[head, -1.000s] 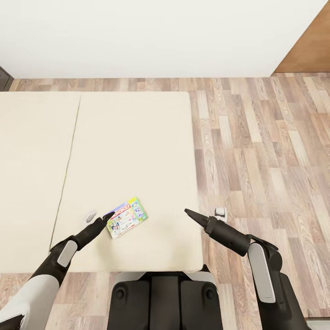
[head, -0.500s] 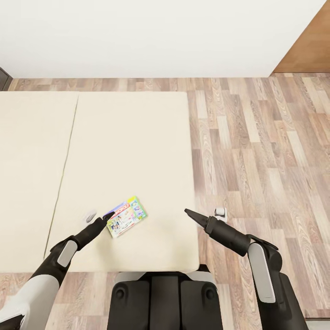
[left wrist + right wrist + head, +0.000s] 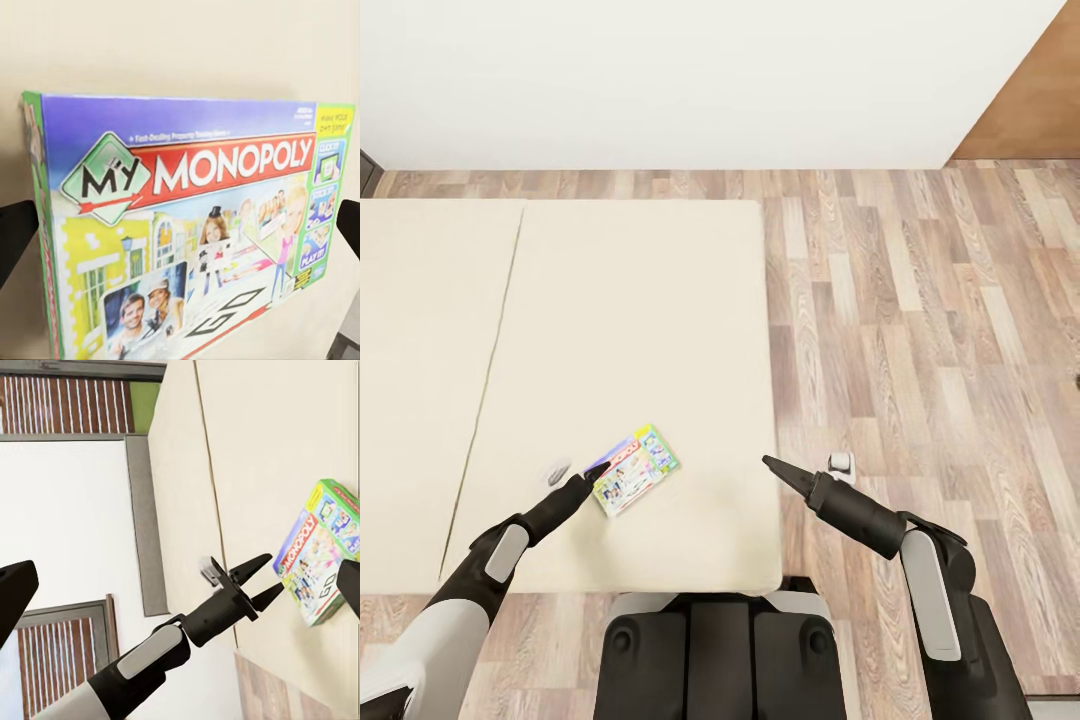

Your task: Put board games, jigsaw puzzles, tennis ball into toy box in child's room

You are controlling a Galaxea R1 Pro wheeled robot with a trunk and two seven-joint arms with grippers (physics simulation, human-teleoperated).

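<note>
A board game (image 3: pixel 637 471) with a green, blue and red "My Monopoly" cover sits just above the near right part of the cream bed (image 3: pixel 610 330). My left gripper (image 3: pixel 592 477) is open at its left corner. In the left wrist view the board game (image 3: pixel 187 232) lies face-on, with a black fingertip (image 3: pixel 15 232) at each of its short sides. The right wrist view has the left gripper (image 3: pixel 271 576) at the edge of the board game (image 3: pixel 319 555). My right gripper (image 3: pixel 770 463) hangs open and empty over the bed's right edge.
Wood-plank floor (image 3: pixel 930 330) lies to the right of the bed and runs along the white wall (image 3: pixel 690 80) behind it. A brown wooden panel (image 3: pixel 1035 95) stands at the far right. My base (image 3: pixel 720 650) is against the bed's near edge.
The whole picture has slid left, so the camera is moving right along the bed. The board game keeps its place at the left gripper while the bed shifts beneath it.
</note>
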